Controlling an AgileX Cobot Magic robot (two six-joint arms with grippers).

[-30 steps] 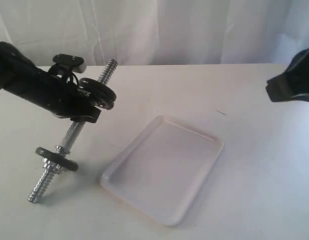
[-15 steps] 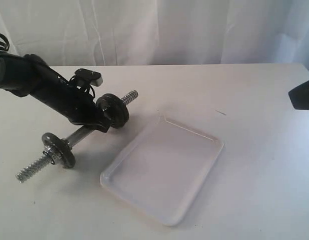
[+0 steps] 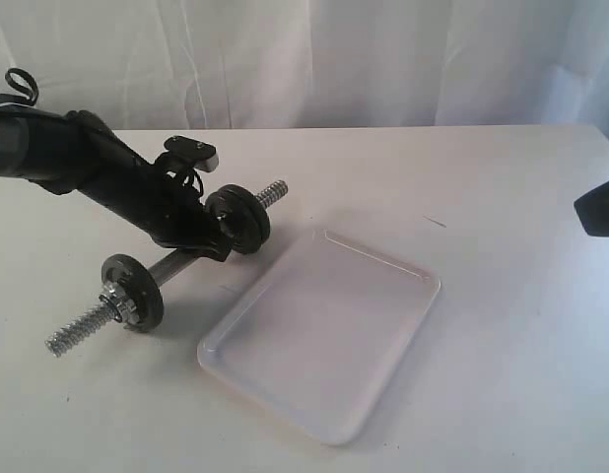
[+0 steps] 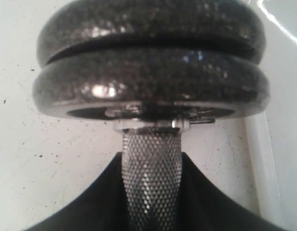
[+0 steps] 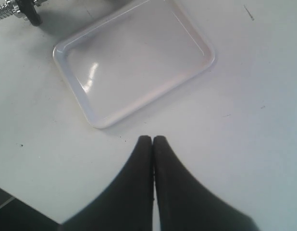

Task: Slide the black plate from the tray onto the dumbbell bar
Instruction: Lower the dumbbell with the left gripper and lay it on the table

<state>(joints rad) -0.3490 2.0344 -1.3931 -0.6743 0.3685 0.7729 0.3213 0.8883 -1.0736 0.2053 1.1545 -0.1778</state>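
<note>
My left gripper (image 3: pixel 208 239) is shut on the knurled middle of the dumbbell bar (image 3: pixel 173 263), which lies low and slanted over the table. The left wrist view shows the fingers (image 4: pixel 98 192) clamping the knurled rod (image 4: pixel 151 168). Just beyond them two black discs sit pressed together on the bar; the outer one is the black plate (image 4: pixel 151 26), the inner one a second disc (image 4: pixel 151 86). A third black disc with a chrome nut (image 3: pixel 133 291) sits near the other threaded end (image 3: pixel 76 332). The clear tray (image 3: pixel 324 330) holds nothing. My right gripper (image 5: pixel 153 139) hovers shut and empty.
White curtain hangs behind the white table. The tray's near corner (image 5: pixel 98 120) lies just ahead of the right fingertips. The right arm's dark body (image 3: pixel 600 207) shows at the exterior view's right edge. The bar's free threaded tip (image 3: pixel 272 191) points past the tray's far corner.
The left arm has lowered the bar from steeply tilted to nearly flat and shifted it toward the tray. The right arm has drawn back toward the right edge.
</note>
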